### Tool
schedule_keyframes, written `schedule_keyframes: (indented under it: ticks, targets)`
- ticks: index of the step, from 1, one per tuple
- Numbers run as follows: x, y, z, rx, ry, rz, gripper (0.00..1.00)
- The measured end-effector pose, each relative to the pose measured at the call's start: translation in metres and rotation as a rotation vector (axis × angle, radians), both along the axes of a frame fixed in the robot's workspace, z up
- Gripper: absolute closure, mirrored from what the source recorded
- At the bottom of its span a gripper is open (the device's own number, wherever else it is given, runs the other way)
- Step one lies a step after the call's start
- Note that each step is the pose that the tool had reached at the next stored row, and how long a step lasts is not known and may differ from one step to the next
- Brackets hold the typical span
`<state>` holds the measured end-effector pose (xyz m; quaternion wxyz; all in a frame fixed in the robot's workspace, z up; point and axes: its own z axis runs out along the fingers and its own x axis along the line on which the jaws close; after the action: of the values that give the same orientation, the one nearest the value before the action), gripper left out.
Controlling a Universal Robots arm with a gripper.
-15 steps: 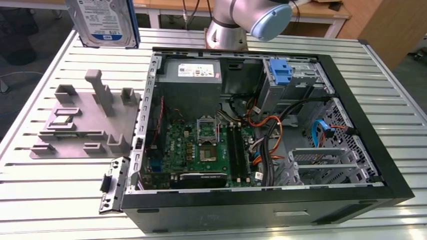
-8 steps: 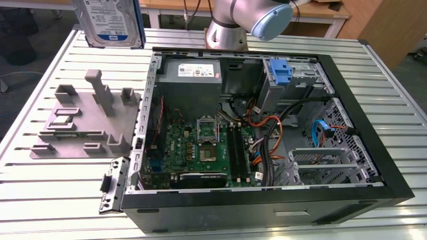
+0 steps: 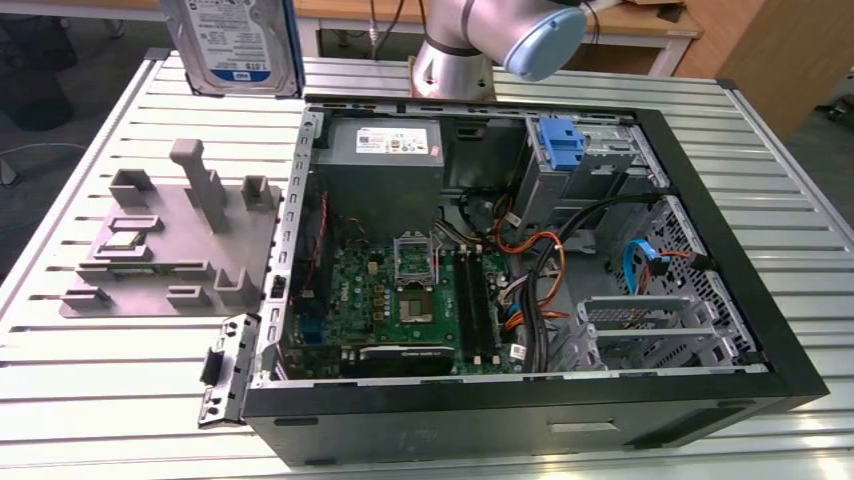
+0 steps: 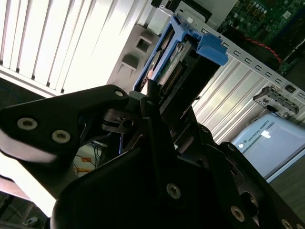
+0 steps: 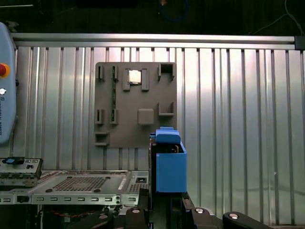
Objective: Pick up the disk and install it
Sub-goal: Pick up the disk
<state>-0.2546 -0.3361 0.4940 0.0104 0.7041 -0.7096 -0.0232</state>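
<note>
Hanging upright over the far edge of the counter (image 3: 80, 400) at the exterior view's left, the disk (image 3: 234, 45) shows its label to the camera. In the second wrist view the pincer (image 4: 164, 102) is closed on the disk's edge, black fingers (image 4: 152, 124) clamping either face. In the first wrist view the blue bracket (image 5: 169, 164) juts beyond them. Nearer than the disk, a grey fixture plate (image 3: 147, 250) lies flat on the counter. Right of it sits the open case (image 3: 534, 400), power supply (image 3: 380, 140) against its far wall, a blue caddy (image 3: 561, 145) further right. The arm (image 3: 467, 45) rises behind the case.
</note>
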Motion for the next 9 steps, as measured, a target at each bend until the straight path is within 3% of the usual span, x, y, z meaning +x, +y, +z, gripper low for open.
schedule_keyframes:
  ticks: [9]
  targets:
    - [0.0151, 0.0000, -0.0001, 0.0000, 0.0004, 0.000, 0.65]
